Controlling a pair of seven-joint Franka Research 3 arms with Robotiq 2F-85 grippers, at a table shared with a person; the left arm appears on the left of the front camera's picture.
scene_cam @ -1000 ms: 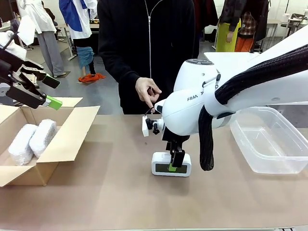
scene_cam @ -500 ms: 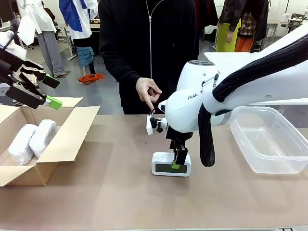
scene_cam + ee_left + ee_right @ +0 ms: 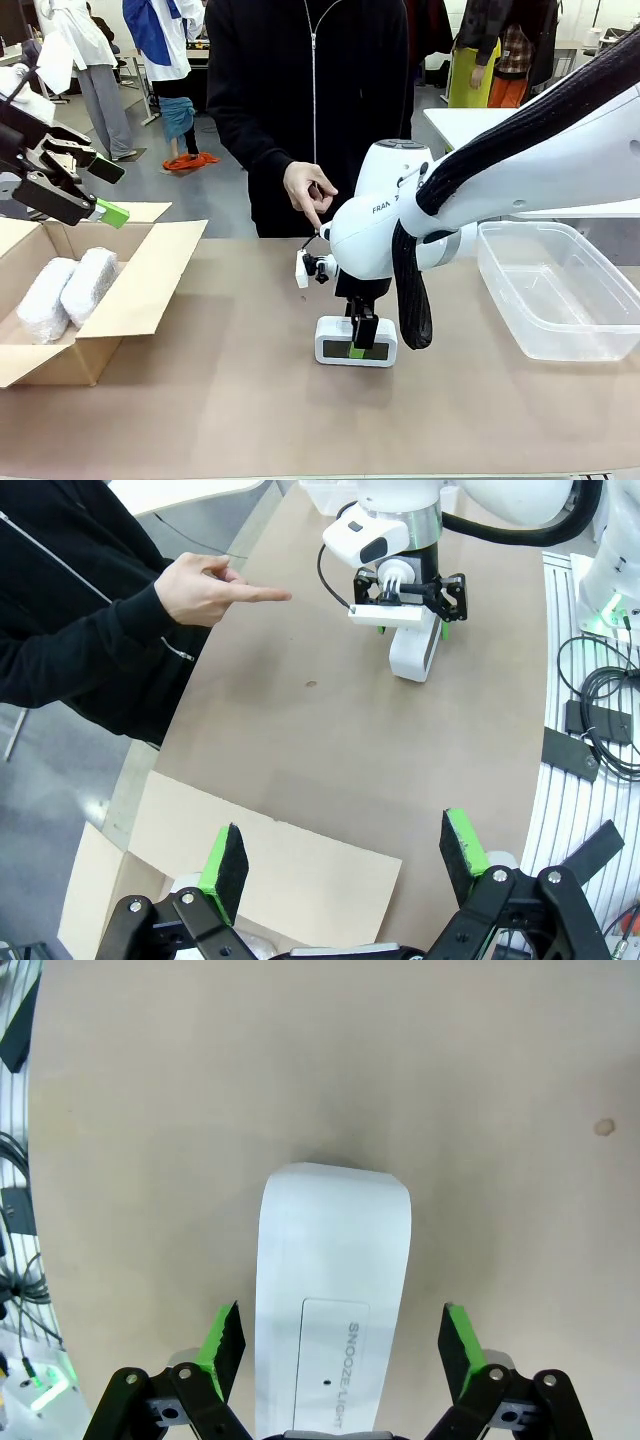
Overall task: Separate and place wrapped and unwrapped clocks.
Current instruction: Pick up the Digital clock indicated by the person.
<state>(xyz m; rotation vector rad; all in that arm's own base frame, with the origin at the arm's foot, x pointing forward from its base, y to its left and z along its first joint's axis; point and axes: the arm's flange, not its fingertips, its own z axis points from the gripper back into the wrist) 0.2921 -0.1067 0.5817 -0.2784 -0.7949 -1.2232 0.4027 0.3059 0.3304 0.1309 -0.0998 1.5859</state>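
Two wrapped clocks point(image 3: 60, 290) sat boxed; right gripper point(image 3: 361, 345) fingers open astride bare clock point(image 3: 356, 341) (bin point(image 3: 560, 290) at 3 o'clock); left gripper point(image 3: 85, 190) open, idle.

Bare tabletop point(image 3: 230, 400) between cardboard box point(image 3: 140, 290) and clock point(image 3: 356, 342); person's hand point(image 3: 308, 192) overhangs far edge.

- The front camera sat high on the robot's side, looking across the table point(image 3: 250, 400) at the person point(image 3: 310, 110) on the far side.
- The left wrist camera hung high at the left, looking down across the table towards the right gripper point(image 3: 410, 605).
- The right wrist camera looked straight down, very close over the white clock point(image 3: 330, 1290).
- All three caught that clock mid-table.
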